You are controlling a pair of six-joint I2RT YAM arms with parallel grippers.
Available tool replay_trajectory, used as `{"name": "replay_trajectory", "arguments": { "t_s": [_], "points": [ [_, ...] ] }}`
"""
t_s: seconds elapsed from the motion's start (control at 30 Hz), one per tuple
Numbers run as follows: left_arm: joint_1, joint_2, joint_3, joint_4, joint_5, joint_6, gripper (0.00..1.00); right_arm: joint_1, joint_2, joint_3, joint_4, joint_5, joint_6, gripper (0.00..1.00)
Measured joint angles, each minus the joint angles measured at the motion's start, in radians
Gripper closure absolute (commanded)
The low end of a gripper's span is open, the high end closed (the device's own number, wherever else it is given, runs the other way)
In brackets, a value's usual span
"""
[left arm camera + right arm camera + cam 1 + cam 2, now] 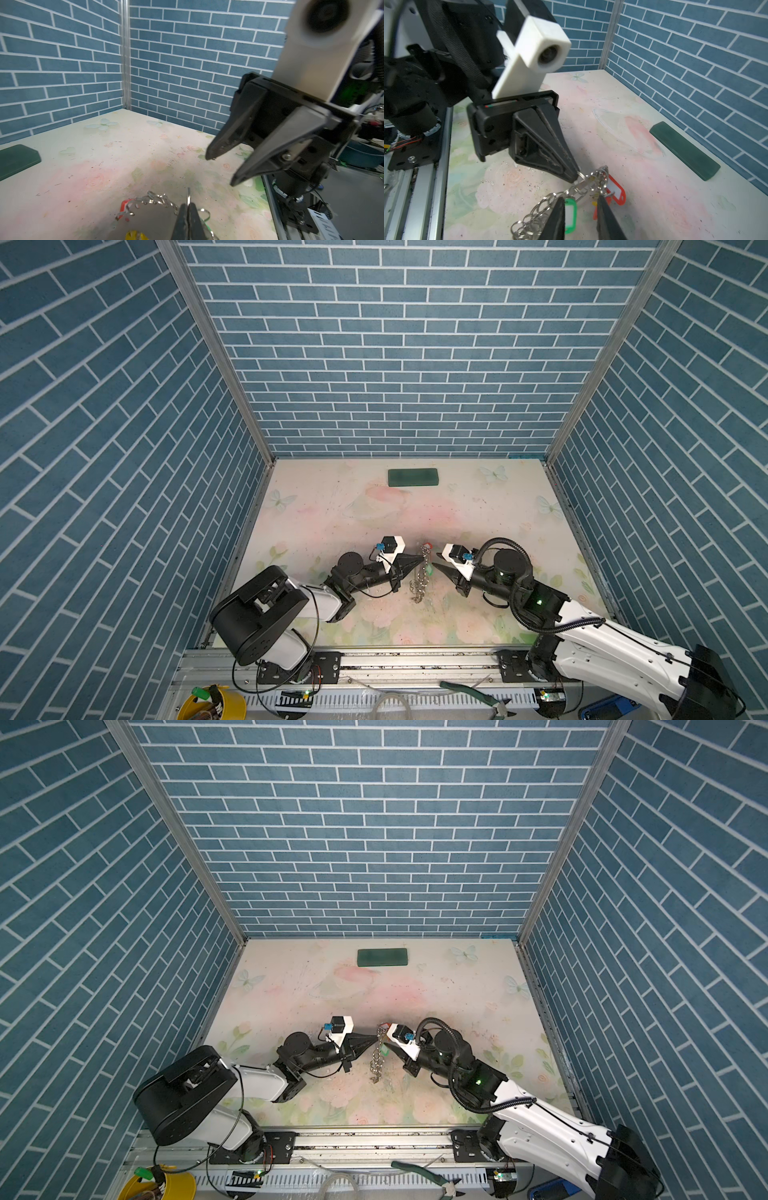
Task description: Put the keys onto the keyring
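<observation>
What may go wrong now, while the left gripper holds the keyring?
1. The left gripper pinches only one small split ring of the keyring, so the keyring may slip out or swing.
2. The open right gripper is close to the green tag; closing may catch neighbouring rings too.

Table (478, 514) middle open, green block (413, 478) at rear

A floral-printed table (332, 506) bears a dark green block (413, 479) near the back wall.

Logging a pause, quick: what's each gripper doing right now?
Left gripper: shut on a ring of the keyring.
Right gripper: open, holding nothing.
</observation>
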Motion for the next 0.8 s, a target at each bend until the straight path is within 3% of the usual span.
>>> {"name": "replay_trajectory", "arguments": {
  "t_s": [0.2, 0.47, 0.8],
  "points": [
    [0.000, -0.005, 0.000, 0.000, 0.100, 0.007, 1.00, -0.072, -0.016, 0.000, -0.063, -0.110, 0.003, 0.79],
    [0.000, -0.013, 0.000, 0.006, 0.168, 0.018, 1.00, -0.093, -0.005, 0.000, -0.063, -0.320, 0.011, 0.79],
    [-0.001, -0.024, 0.000, 0.007, 0.213, 0.021, 1.00, -0.096, 0.018, 0.000, -0.061, -0.370, 0.012, 0.84]
  ]
}}
